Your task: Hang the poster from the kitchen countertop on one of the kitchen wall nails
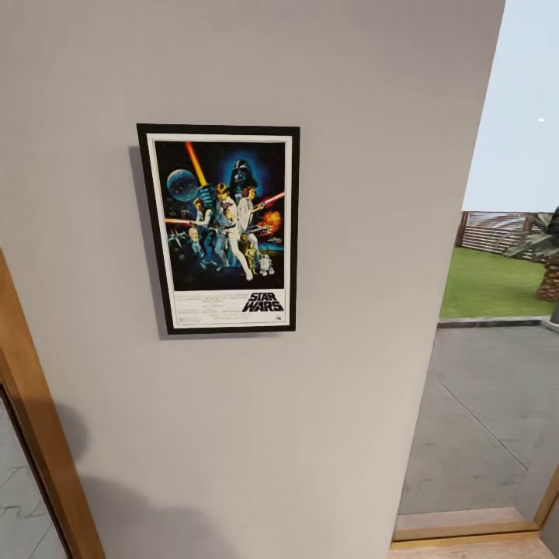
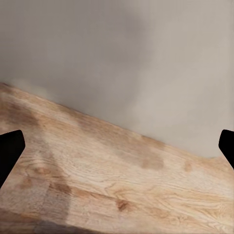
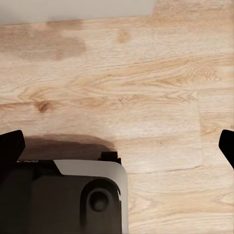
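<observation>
The black-framed Star Wars poster [image 1: 219, 227] hangs flat and upright on the plain light-grey wall [image 1: 349, 233] in the head view, casting a thin shadow along its left side. No nail shows around it. In the left wrist view my left gripper [image 2: 117, 151] is open, its dark fingertips [image 2: 9, 151] at the picture's two edges, with wooden floor and the wall's foot between them. My right gripper [image 3: 117, 146] is open too, over wooden floor, with nothing between its fingers.
A wooden door frame [image 1: 43, 435] runs along the wall's left. To the right a doorway [image 1: 481, 419] opens onto a grey patio, lawn and fence. The robot's dark base [image 3: 68, 197] shows over the floor in the right wrist view.
</observation>
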Motion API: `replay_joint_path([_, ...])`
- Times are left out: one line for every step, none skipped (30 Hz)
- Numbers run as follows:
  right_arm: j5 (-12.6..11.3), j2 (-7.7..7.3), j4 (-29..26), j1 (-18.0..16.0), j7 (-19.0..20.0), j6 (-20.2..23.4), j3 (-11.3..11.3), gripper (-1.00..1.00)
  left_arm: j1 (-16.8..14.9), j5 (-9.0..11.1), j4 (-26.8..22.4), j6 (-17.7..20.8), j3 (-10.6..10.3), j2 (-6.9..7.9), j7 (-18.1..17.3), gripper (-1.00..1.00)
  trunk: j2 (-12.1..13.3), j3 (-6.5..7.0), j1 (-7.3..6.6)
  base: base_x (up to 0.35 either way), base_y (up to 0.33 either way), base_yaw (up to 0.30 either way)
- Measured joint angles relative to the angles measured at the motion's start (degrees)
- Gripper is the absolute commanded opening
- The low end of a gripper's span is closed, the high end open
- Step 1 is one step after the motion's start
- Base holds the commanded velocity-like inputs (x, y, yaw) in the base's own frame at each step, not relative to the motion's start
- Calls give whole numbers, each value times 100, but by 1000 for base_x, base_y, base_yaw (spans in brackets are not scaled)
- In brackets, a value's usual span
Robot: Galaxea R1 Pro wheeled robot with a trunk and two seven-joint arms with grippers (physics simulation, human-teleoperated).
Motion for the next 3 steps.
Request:
replay_joint_path([2, 2, 0, 0, 0, 0, 2, 100, 1, 0, 0, 0, 0, 0, 0, 100, 0, 0, 0, 0, 0, 0])
replay_joint_path([2, 5, 0, 0, 0, 1, 3, 100, 0, 0, 0, 0, 0, 0, 0, 100, 0, 0, 0, 0, 0, 0])
replay_joint_path([0, 7, 0, 0, 0, -1, 4, 100, 0, 0, 0, 0, 0, 0, 0, 100, 0, 0, 0, 0, 0, 0])
